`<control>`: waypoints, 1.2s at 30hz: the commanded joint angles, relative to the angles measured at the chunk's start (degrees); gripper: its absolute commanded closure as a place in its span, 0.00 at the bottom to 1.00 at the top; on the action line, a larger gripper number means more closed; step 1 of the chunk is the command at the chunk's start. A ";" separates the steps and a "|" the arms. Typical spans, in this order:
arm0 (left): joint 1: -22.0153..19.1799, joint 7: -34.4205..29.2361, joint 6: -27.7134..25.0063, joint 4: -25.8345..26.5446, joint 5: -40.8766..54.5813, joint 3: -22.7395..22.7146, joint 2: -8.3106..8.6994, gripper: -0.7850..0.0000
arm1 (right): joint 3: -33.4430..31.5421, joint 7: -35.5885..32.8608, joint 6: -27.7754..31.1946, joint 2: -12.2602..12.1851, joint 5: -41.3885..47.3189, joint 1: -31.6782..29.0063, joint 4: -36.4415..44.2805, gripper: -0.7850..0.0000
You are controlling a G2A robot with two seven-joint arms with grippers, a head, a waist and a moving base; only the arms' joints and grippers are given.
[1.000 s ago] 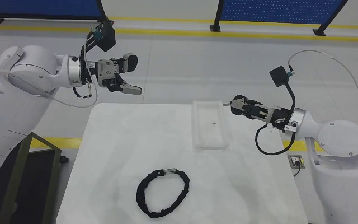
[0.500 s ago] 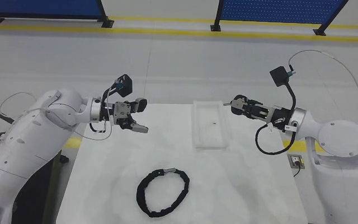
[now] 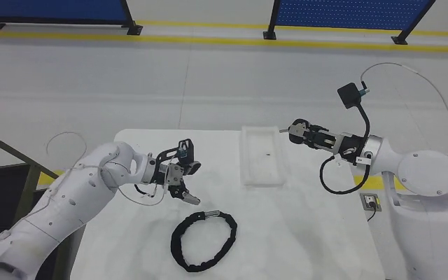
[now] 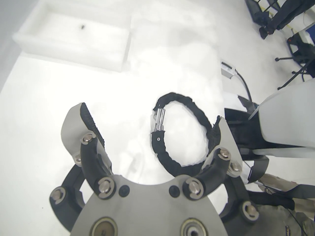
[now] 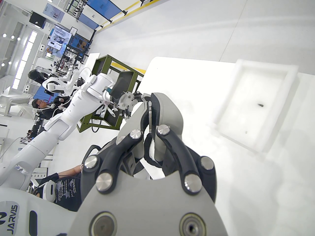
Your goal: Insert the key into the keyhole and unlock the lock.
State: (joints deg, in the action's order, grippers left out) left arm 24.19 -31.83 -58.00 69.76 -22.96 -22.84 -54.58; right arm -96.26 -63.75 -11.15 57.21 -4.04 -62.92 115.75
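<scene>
The lock [image 3: 176,246] is a black fabric-covered ring with a short metal cylinder [image 3: 211,215]; it lies flat on the white table near the front. In the left wrist view the lock [image 4: 182,98] and its cylinder [image 4: 160,120] lie just beyond my fingers. My left gripper [image 3: 190,184] [image 4: 150,114] hovers open just behind and left of the cylinder, with nothing in it. My right gripper [image 3: 294,130] [image 5: 149,104] is at the table's right edge beside the tray, shut on a thin metal key [image 5: 149,114] whose tip [image 3: 283,129] sticks out towards the tray.
A shallow white foam tray [image 3: 246,159] [image 4: 73,57] [image 5: 236,126] sits at the back middle of the table. A green metal frame [image 5: 108,62] stands off the table's left side. A small box with a cable [image 3: 370,201] lies on the floor at the right.
My left arm has swung from beyond the table's far left corner down over the table, close to the lock. The right arm has kept still with the key.
</scene>
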 commanded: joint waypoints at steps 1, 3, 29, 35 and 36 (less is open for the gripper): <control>-0.41 1.71 0.00 -1.29 -2.51 1.92 -0.87 0.00 | 0.00 0.00 0.00 0.00 0.00 0.00 0.00 1.00; -1.27 3.37 0.00 -2.55 -4.77 4.13 -1.80 0.00 | 0.00 0.00 0.00 0.00 0.00 0.00 0.00 1.00; 3.09 16.91 2.07 -2.52 -14.65 1.33 -1.45 0.00 | 0.00 0.00 0.00 0.00 0.00 0.00 0.00 1.00; 9.37 36.51 3.90 0.65 -36.20 -2.09 0.02 0.00 | 0.00 0.00 0.00 0.00 0.00 0.00 0.00 1.00; 10.48 39.62 4.82 1.16 -40.33 -2.30 0.31 0.00 | 0.00 0.00 0.00 0.00 0.00 0.00 0.00 1.00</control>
State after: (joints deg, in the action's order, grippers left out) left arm 33.51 3.41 -54.01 70.50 -57.79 -24.95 -54.54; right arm -96.26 -63.75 -11.15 57.21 -4.04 -62.92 115.75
